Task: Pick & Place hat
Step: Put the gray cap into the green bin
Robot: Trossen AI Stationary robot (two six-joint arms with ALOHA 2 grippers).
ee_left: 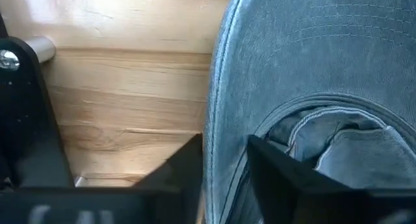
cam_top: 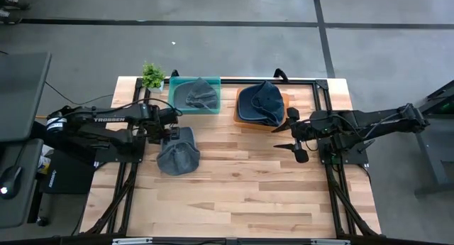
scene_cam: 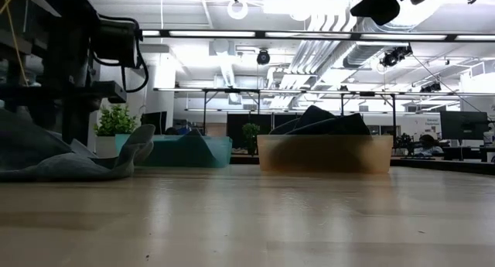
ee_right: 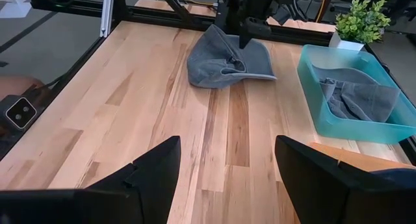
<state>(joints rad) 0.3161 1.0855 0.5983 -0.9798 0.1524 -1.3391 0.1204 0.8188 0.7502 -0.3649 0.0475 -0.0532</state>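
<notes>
Table (cam_top: 248, 195): holds two bins, a plant and a loose hat.
Left bin (cam_top: 194, 95): at the far edge, a hat inside.
Right bin (cam_top: 259, 107): just beside the left bin, a hat inside.
Plant (cam_top: 152, 76): far left corner, beside the left bin.
Loose hat (cam_top: 177, 151): on the table, nearer than the left bin.

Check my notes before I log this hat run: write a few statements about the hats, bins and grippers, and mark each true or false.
1. A grey hat lies on the table. True.
2. The teal bin is empty. False: it holds a grey hat.
3. The left gripper is at the loose hat's edge, its fingers either side of the brim. True.
4. The right gripper holds a hat. False: open, empty.
5. The orange bin holds a dark blue hat. True.
</notes>
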